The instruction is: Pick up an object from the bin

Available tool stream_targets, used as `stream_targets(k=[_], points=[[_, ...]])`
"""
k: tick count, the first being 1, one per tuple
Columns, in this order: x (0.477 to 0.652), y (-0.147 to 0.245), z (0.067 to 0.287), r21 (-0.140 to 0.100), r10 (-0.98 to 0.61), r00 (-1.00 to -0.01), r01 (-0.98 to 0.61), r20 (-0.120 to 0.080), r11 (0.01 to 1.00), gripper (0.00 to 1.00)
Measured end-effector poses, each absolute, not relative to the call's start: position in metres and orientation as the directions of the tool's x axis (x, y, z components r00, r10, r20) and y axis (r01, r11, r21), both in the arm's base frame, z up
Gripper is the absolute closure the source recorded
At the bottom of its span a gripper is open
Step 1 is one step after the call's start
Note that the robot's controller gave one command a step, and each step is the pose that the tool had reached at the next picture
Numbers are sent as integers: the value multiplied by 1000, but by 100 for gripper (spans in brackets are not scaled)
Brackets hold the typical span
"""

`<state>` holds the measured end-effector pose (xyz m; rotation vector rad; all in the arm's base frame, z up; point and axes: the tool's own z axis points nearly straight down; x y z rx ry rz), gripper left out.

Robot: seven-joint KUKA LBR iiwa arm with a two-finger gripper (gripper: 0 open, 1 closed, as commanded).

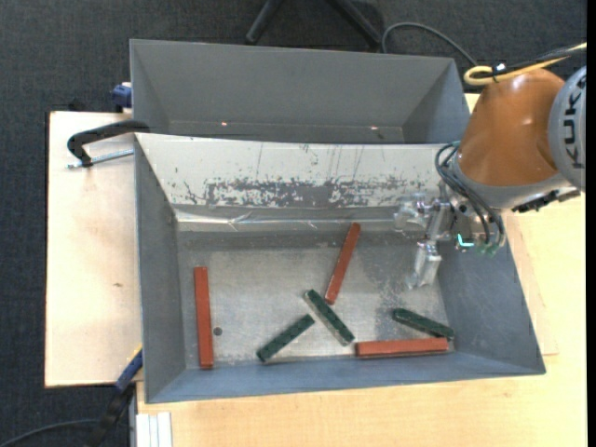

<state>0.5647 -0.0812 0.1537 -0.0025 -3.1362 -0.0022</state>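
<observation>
The nearest dark green bar (422,323) lies flat on the floor of the bin (279,91), just below the gripper (426,270) in the camera view and a little to its right, running slantwise toward the right-hand wall. The gripper hangs above bare floor beside that bar's upper left end, apart from it, pointing down. Whether the pincer stands apart or together cannot be told from this angle.

Further below the gripper than the green bar, a long red-brown bar (402,347) lies flat along the near wall. Its right end comes close to the green bar's right end, though whether they touch cannot be told.

To the gripper's left is a slanted red-brown bar (343,264), whose upper end is near the back wall.

Below and left of the gripper, past that slanted bar's lower end, a second dark green bar (329,316) lies diagonally. A third dark green bar (286,339) meets it near its middle and runs away to the lower left.

Well to the gripper's left, a far red-brown bar (202,318) lies along the left wall.

Up and to the gripper's right, the arm's orange cover (512,128) bulges over the bin's right rim.
</observation>
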Motion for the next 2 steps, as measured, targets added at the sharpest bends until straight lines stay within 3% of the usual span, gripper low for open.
stream_targets(k=[1,2], points=[[599,-1,69,3,-351,-936,-351,-1,936,0],[589,38,102,-4,-859,-512,-859,-7,512,0]])
